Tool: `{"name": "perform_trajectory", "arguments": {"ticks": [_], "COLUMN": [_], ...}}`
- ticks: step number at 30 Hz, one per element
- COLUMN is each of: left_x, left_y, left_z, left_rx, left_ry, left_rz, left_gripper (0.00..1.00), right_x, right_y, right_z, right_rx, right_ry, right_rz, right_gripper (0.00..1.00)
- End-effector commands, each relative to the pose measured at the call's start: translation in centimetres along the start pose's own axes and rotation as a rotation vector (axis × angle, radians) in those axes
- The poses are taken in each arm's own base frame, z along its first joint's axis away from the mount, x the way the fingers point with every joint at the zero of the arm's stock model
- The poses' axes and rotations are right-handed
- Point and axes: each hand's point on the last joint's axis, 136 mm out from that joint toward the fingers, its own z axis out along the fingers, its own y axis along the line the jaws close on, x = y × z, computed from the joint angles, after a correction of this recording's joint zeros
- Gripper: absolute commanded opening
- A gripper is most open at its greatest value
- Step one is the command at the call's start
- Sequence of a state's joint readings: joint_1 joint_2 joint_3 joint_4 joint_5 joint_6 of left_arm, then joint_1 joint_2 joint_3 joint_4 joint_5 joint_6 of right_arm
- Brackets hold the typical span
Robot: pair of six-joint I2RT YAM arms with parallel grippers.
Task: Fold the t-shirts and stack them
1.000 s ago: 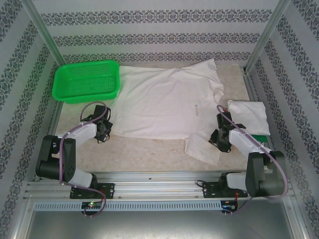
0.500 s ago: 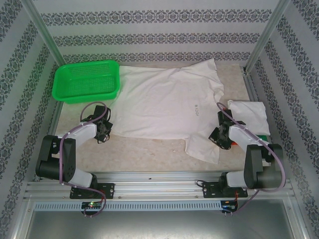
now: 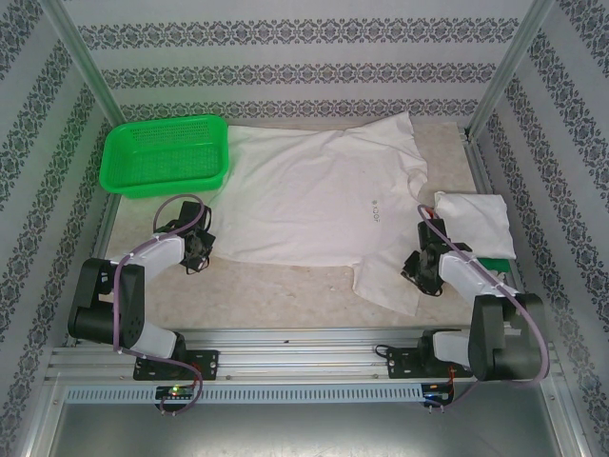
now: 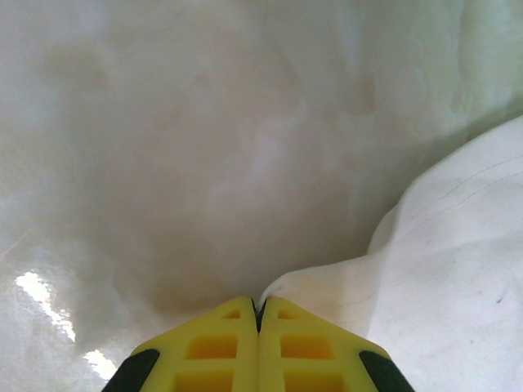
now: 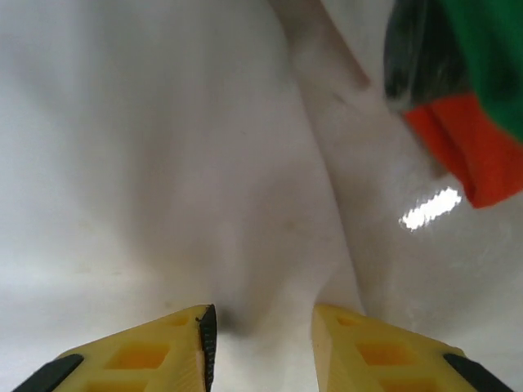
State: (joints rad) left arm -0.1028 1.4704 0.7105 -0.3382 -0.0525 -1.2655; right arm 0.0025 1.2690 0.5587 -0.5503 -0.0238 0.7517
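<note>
A wrinkled white t-shirt (image 3: 314, 195) lies spread flat across the middle of the table. My left gripper (image 3: 197, 249) is at its near left hem corner. In the left wrist view its yellow fingers (image 4: 204, 351) are pressed together, with the tip of the white t-shirt's edge (image 4: 327, 286) pinched between them. My right gripper (image 3: 425, 269) is low over the near right sleeve (image 3: 390, 281). In the right wrist view that gripper (image 5: 263, 322) is open, with a raised ridge of white cloth (image 5: 278, 278) between its fingers.
A green mesh basket (image 3: 164, 154) stands at the back left. A folded white t-shirt (image 3: 476, 224) lies by the right edge on a stack with green and orange-red edges (image 5: 466, 147), close to my right gripper. Bare table (image 3: 285, 295) runs along the near edge.
My right gripper has shifted slightly toward the near edge over the sleeve, and the sleeve cloth has moved a little. The left arm has stayed still.
</note>
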Motion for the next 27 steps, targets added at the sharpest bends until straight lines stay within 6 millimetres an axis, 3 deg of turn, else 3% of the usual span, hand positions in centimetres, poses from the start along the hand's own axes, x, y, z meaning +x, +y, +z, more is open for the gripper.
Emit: {"name": "perform_trajectory", "arguments": {"ticks": [1, 3, 7, 14, 23, 27], "left_x": [-0.5, -0.5, -0.6, -1.7, -3.2, -3.7], "left_y": [-0.4, -0.3, -0.4, -0.9, -4.5, -5.4], "left_z": [-0.2, -0.3, -0.9, -3.7, -6.8, -7.2], "left_rx": [0.022, 0.023, 0.031, 0.072, 0.168, 0.185], "left_ry": [-0.013, -0.016, -0.02, -0.065, -0.099, -0.112], "left_rz": [-0.017, -0.02, -0.023, -0.023, 0.01, 0.006], "left_gripper": [0.0, 0.0, 0.0, 0.0, 0.0, 0.0], "right_x": [0.2, -0.1, -1.0, -1.6, -4.8, -6.0], "right_y": [0.1, 0.1, 0.4, 0.8, 3.5, 4.3], "right_z": [0.6, 0.1, -1.8, -6.3, -12.4, -13.2], "right_rx": [0.007, 0.016, -0.001, -0.069, -0.161, -0.167], "right_ry": [0.027, 0.014, -0.041, -0.132, -0.274, -0.307], "right_rz": [0.004, -0.005, -0.009, 0.057, 0.057, 0.023], "right_gripper": [0.12, 0.0, 0.0, 0.0, 0.0, 0.0]}}
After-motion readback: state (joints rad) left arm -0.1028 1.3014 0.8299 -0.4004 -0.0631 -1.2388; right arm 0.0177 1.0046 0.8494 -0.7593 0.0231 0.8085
